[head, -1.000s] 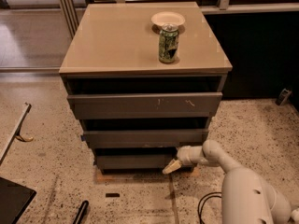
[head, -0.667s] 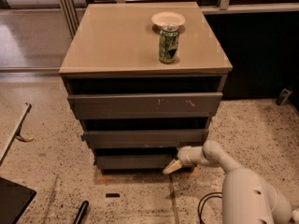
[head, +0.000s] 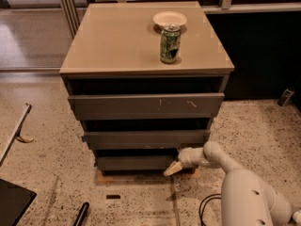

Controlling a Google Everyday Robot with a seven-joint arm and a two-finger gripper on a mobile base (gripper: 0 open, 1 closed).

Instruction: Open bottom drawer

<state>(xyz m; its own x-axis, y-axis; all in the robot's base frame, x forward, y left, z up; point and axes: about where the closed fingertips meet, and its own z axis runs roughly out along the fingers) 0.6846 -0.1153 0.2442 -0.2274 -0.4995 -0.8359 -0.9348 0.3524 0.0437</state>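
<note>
Interior of bottom drawer (head: 134,163) hidden behind its front; lower right corner overlapped by gripper (head: 172,169). Arm (head: 244,192) cut off at lower right frame edge. Bottom drawer located lowest of three fronts, just above floor (head: 56,182), beneath middle drawer (head: 146,138), with dark gap between. Open floor in front and to left, apart from dark bar (head: 81,213) near lower edge and metal pole and black panel at left. Gripper positioned at right end of bottom front, low over floor; fully open; contact: cannot tell.
</note>
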